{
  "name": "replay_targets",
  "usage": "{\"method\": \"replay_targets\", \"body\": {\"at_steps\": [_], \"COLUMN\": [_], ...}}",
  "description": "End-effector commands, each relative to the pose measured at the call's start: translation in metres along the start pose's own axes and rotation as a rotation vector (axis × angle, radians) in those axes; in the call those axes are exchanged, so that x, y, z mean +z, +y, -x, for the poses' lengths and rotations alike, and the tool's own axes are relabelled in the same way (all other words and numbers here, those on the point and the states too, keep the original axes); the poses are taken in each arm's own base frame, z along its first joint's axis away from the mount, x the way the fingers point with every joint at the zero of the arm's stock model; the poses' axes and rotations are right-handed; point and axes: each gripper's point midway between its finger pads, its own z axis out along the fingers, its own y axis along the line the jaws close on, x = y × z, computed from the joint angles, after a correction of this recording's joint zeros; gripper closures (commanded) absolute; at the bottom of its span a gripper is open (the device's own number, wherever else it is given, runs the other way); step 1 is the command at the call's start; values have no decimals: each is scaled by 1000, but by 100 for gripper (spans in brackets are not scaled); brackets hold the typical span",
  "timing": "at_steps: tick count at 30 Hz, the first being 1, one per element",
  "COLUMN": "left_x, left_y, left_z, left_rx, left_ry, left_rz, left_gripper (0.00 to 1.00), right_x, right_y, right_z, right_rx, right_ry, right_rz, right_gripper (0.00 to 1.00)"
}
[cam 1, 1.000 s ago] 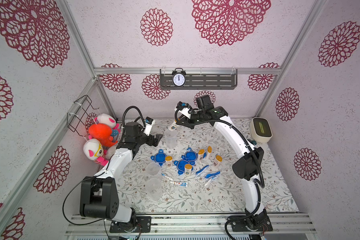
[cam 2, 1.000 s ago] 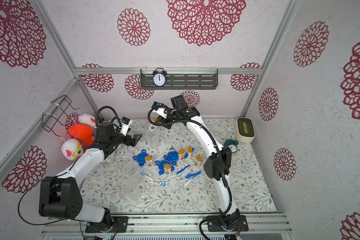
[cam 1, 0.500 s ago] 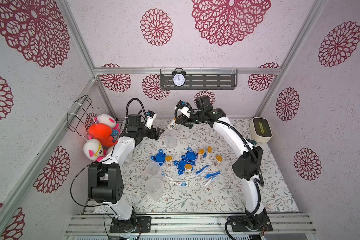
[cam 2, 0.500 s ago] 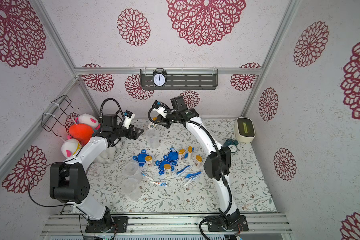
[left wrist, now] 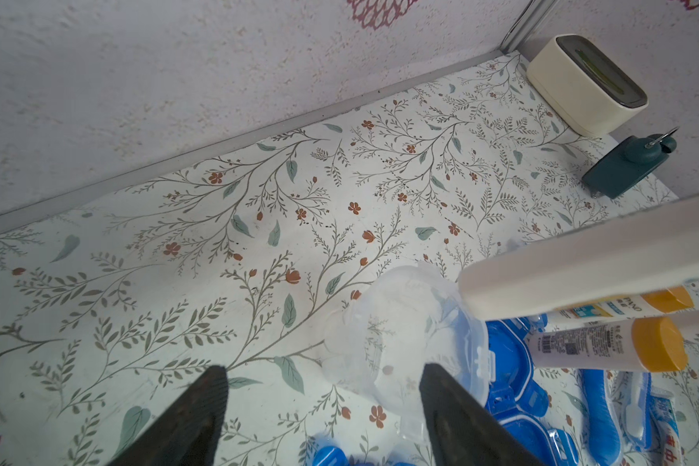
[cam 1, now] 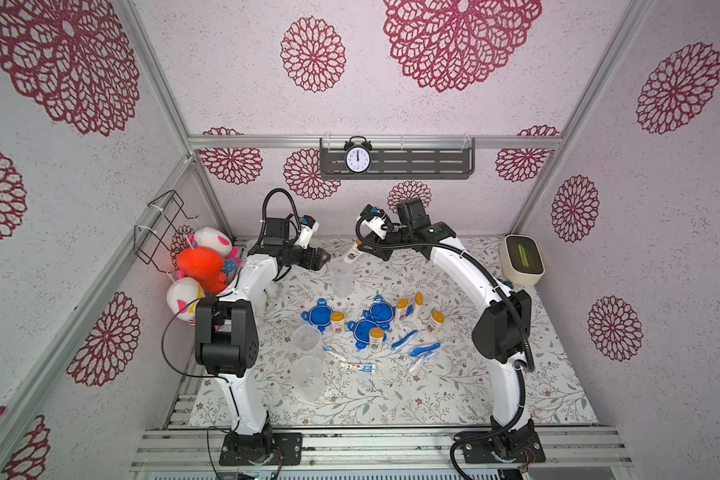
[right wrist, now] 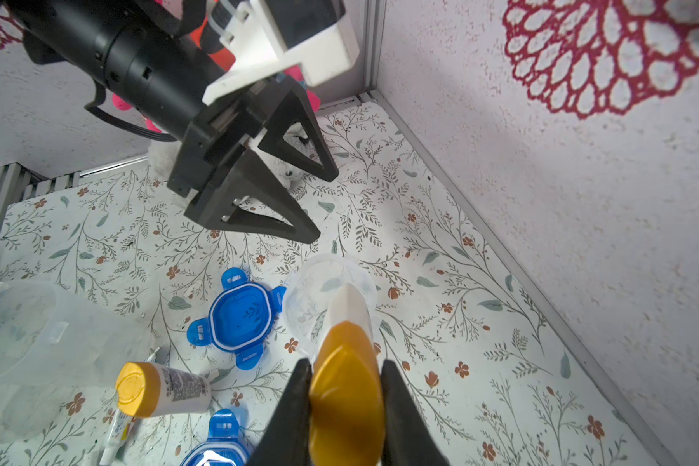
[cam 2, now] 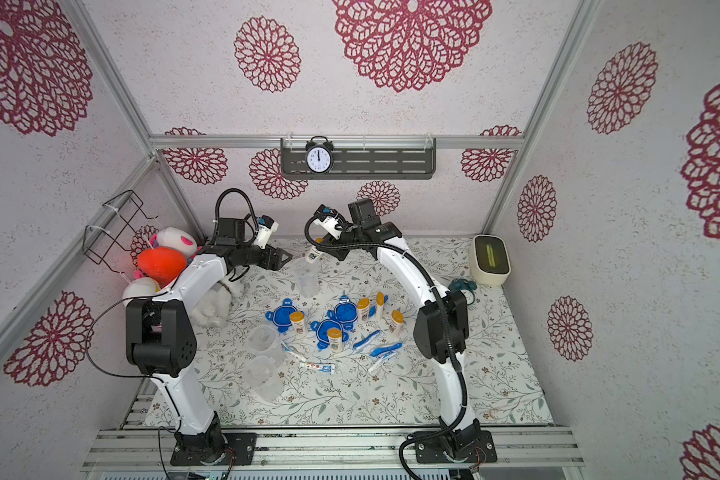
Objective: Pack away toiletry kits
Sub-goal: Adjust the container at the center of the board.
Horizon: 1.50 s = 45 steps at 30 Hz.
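Note:
My right gripper (right wrist: 346,363) is shut on the orange cap of a white bottle (right wrist: 346,395) and holds it tilted, base down, over the mouth of a clear cup (cam 1: 341,276) at the back middle of the mat. My left gripper (cam 1: 325,259) hangs open just left of that cup (left wrist: 412,322), touching nothing. Three blue lids (cam 1: 320,314) (cam 1: 380,309) (cam 1: 364,330), several orange-capped bottles (cam 1: 337,322), blue toothbrushes (cam 1: 404,338) and a toothpaste tube (cam 1: 357,366) lie mid-mat. Two more clear cups (cam 1: 306,338) (cam 1: 308,376) stand in front of them.
Plush toys (cam 1: 202,266) hang by a wire basket (cam 1: 163,228) on the left wall, and a white plush (cam 2: 215,305) lies under the left arm. A cream box (cam 1: 521,259) and a teal object (cam 2: 462,286) sit back right. A clock (cam 1: 357,160) stands on the wall shelf.
The left arm has swung toward the back and in beside the back cup, its jaws a little narrower. The right arm has shifted slightly to the right with the bottle.

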Motion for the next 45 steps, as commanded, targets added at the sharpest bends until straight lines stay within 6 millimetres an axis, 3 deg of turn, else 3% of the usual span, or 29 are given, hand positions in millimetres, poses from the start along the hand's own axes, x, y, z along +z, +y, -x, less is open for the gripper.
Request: {"method": "replay_targets", "body": {"at_steps": [1,5,11,18,38,45], "left_x": [17,27,38,46,66,68], "left_y": [-11,-21,-18,-29,-68,-58], "left_z": [-16,-27,-35,-44,-43,-43], "left_rx": [8,45,28,64,120,107], "left_ry": [76,145,193,229,288,303], "left_rz": [-71,-86,-81,-121,-243,-197], "left_gripper": [23,23,30,40,49,60], "right_x": [-51,-60,-72,-73,-84,-87], "right_y": [-1,-5,-1,-1,-4,-3], "right_z": [58,58,60,56,47,43], "right_rx": [-66,-54,-56,-52,-31,-28], "right_ry": [-145,-160,-186,-176,-171,-174], "right_rz": [-71,-89,-92,-88,-110,-108], "right_gripper": [86,86,86,86,86,86]}}
